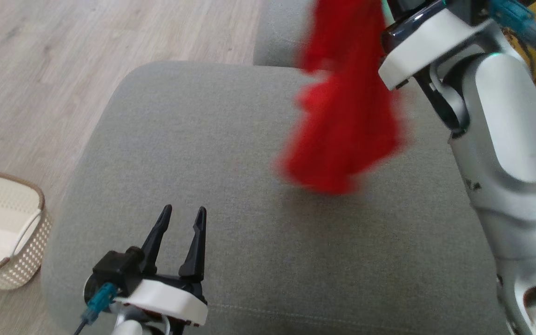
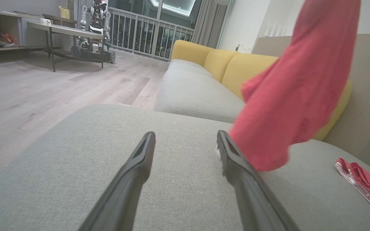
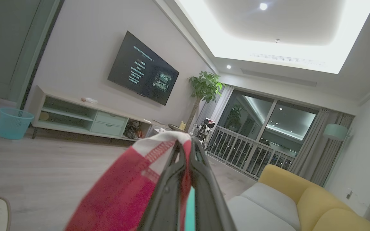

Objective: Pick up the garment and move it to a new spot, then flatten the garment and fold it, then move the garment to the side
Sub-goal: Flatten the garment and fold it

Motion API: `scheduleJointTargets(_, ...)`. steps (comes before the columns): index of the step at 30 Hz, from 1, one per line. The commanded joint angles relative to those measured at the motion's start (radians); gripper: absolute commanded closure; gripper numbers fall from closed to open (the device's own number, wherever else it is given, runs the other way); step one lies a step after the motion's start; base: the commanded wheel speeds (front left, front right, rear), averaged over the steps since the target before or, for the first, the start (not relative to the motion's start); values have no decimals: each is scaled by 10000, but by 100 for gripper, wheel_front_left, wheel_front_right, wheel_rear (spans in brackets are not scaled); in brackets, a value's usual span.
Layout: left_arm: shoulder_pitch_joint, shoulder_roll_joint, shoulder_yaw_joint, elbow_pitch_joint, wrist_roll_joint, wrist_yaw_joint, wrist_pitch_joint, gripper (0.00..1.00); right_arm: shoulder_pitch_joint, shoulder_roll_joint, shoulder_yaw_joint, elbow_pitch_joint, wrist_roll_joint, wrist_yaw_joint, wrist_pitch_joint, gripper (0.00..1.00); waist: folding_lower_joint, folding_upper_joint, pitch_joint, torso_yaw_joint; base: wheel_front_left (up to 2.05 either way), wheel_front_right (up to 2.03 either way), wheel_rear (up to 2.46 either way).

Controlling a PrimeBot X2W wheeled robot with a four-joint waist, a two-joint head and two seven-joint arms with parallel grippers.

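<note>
Left tool (image 1: 184, 209): nearest item, low at the front of the seat. Two long dark fingers spread wide apart, nothing between them, tips aimed over the cushion top (image 2: 185, 134).

Red knit garment (image 1: 342, 125): hanging in folds ahead and to the right of the left tool, well apart from it in the head view, motion-blurred. In the left wrist view (image 2: 294, 96), lowest fold just beside the tip of the right-hand finger. Lower edge close over the cushion; contact not clear.

Right tool (image 3: 186, 142): raised high, fingers pressed together and pinching the garment's white-banded, red-stitched edge (image 3: 124, 199). Cloth draped down from the grip, pale right forearm (image 1: 505, 121) alongside.

Broad grey fabric seat cushion (image 1: 203, 139): rounded corners, a seam line near the front. Bearing a small red-and-white striped cloth item (image 2: 365, 183), crumpled at its far right edge.

Cream perforated basket with brown rim (image 1: 30, 242): on the floor just beside the cushion's left front corner. Interior pale; contents not discernible.

Sofa with grey seat and mustard-yellow back (image 2: 198, 89): beyond the cushion.

Pale wood-plank floor (image 1: 40, 70): around the seating.

Far room: dark-legged table (image 2: 66, 30); another robot (image 2: 95, 16) by a balcony railing; wall-mounted dark television (image 3: 143, 70) above a long low cabinet (image 3: 85, 118); potted green plant (image 3: 206, 86); teal mesh waste bin (image 3: 13, 123) on the floor left of the cabinet, contents not visible.
</note>
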Motion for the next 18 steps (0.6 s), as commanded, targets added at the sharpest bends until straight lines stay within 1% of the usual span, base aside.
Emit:
scheduleJointTargets(1,-364,9,256,-347,-14,-4,-78,0,50,82,24,-525,160,-4,120,100,0,0,85,78,0,0,0)
scheduleJointTargets(4,-376,9,231,-378,-10,4,-78,0,375,-62,-283,-1104,463,-4,375,100,0,0,287,155,0,0,0)
scheduleJointTargets(7,-498,9,144,-399,-25,-12,-78,0,665,-287,-949,-876,813,-4,600,100,0,0,579,241,0,0,0)
scheduleJointTargets(8,-558,9,112,-403,-35,-17,-78,0,751,-389,-1116,-648,942,-4,615,100,0,0,677,262,0,0,0)
scheduleJointTargets(10,-701,9,41,-400,-71,-18,-78,0,886,-852,-1371,17,806,-4,544,100,0,0,906,312,0,0,0)
scheduleJointTargets(12,-879,9,-45,-387,-88,-7,-78,0,1041,-1210,-1776,974,658,-4,476,100,0,0,1113,354,0,0,0)
scheduleJointTargets(14,-1050,9,-143,-369,-97,-1,-78,0,1150,-1574,-2231,2173,242,-4,606,100,0,0,1307,371,0,0,0)
scheduleJointTargets(15,-1127,9,-193,-356,-99,-2,-78,0,1159,-1687,-2511,2701,-8,-4,572,0,0,0,1389,377,0,0,0)
scheduleJointTargets(17,-1254,9,-256,-323,-93,11,-78,0,1169,-1815,-3028,3650,-613,-4,568,0,0,0,1510,364,0,0,0)
scheduleJointTargets(18,-1300,9,-253,-316,-91,29,-78,0,1123,-1778,-3283,4002,-806,-4,493,0,0,0,1563,334,0,0,0)
